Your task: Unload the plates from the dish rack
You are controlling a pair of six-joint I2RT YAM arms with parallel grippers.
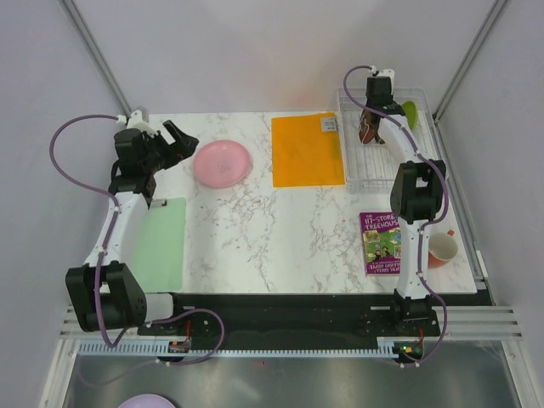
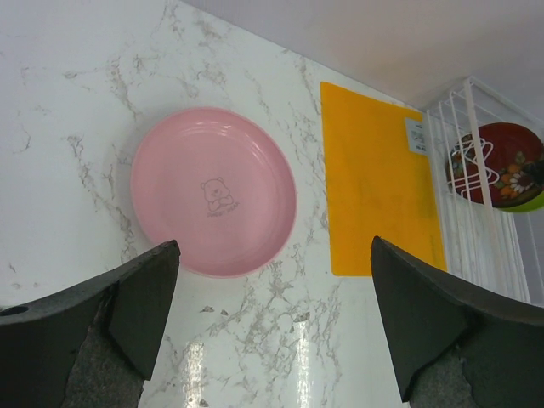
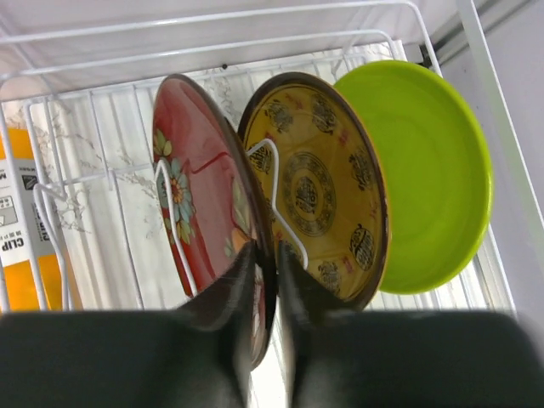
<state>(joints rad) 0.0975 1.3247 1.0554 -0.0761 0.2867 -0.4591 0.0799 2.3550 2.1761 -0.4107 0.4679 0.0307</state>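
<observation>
The dark red flowered plate (image 3: 191, 187) stands on edge in the white wire dish rack (image 3: 212, 42). Its near rim runs straight between the jaws of the right gripper (image 3: 265, 263), which pinch it with one finger on each face. Just outside the right-hand finger leans the yellow patterned plate (image 3: 314, 187), with the lime green plate (image 3: 425, 170) beyond; a pull along the red plate's own plane looks safest. The pink plate (image 2: 212, 191) lies flat ahead of the left gripper (image 2: 274, 246), whose jaws are spread wide, beside the orange mat (image 2: 374, 170).

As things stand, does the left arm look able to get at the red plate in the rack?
Probably not. The left pincer hangs open near the pink plate, across the table from the dish rack, and the right pincer grips the rim of the red plate.
</observation>
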